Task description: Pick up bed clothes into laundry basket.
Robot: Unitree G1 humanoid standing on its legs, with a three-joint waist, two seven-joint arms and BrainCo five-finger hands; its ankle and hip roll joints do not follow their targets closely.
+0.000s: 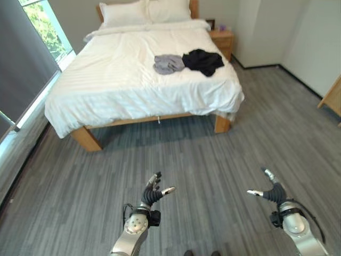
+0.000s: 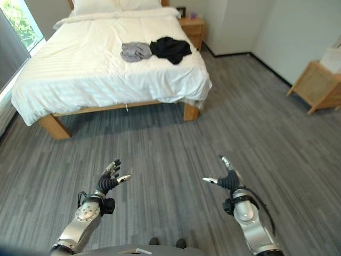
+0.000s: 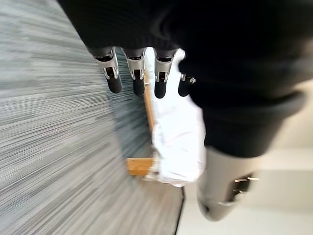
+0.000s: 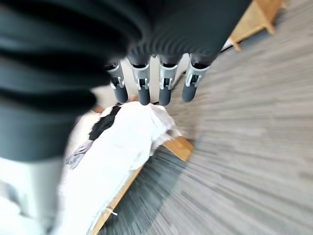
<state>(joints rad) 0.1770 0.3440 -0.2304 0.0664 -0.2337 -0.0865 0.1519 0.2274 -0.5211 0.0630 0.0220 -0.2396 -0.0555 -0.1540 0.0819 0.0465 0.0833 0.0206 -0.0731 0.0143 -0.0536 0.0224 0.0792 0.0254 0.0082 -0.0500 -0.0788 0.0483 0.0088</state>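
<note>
currently both the left hand (image 1: pixel 153 193) and right hand (image 1: pixel 273 191) hang open-fingered and empty, the grey garment (image 1: pixel 168 63) and black garment (image 1: pixel 202 61) lying well beyond the fingertips on the bed (image 1: pixel 117 80), so the approach should close that gap before any grasp.

Two garments (image 1: pixel 186 62) are laid side by side on the bed (image 1: pixel 122 80), toward its right side; a nightstand (image 1: pixel 222 41) is set right of its head.

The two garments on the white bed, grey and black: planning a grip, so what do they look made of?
The crumpled grey garment looks like soft matt knit, likely cotton jersey, judging by its loose folds. The black garment looks like limp matt fabric; its weave is too dark to tell.
</note>
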